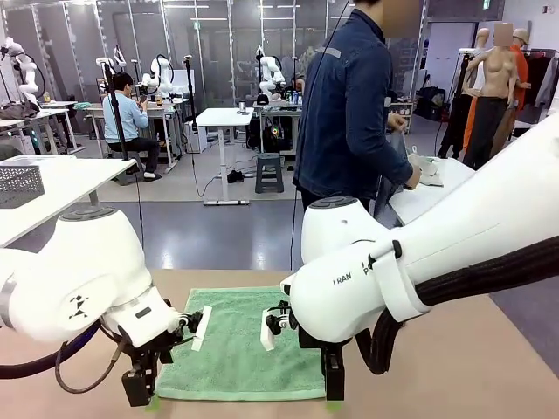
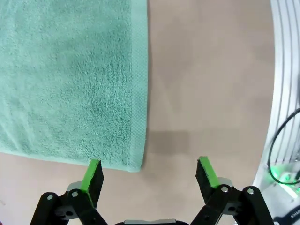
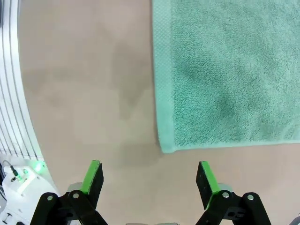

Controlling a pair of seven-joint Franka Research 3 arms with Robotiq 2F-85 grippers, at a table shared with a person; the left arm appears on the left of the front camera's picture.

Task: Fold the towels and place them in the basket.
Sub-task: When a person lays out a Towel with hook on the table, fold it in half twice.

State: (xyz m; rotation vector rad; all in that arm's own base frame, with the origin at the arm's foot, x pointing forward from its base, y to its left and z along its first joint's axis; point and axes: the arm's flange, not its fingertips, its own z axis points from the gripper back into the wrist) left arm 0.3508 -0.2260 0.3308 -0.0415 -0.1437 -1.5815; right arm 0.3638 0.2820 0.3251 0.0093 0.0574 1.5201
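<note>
Front view shows the towel (image 1: pixel 240 345) unfolded on the bench (image 1: pixel 454 349), left end effector (image 2: pixel 150 171) and right end effector (image 3: pixel 149 173) spread at its near corners.

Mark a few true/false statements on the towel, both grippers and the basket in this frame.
1. The mint green towel lies spread flat on the tan table. True.
2. The left gripper is shut on a towel corner. False: its jaws stand open at the corner and hold nothing.
3. The right gripper is open beside the towel's other near corner. True.
4. The towel sits in the mesh basket. False: the basket stands on a white table off to the left, apart from the towel.
</note>
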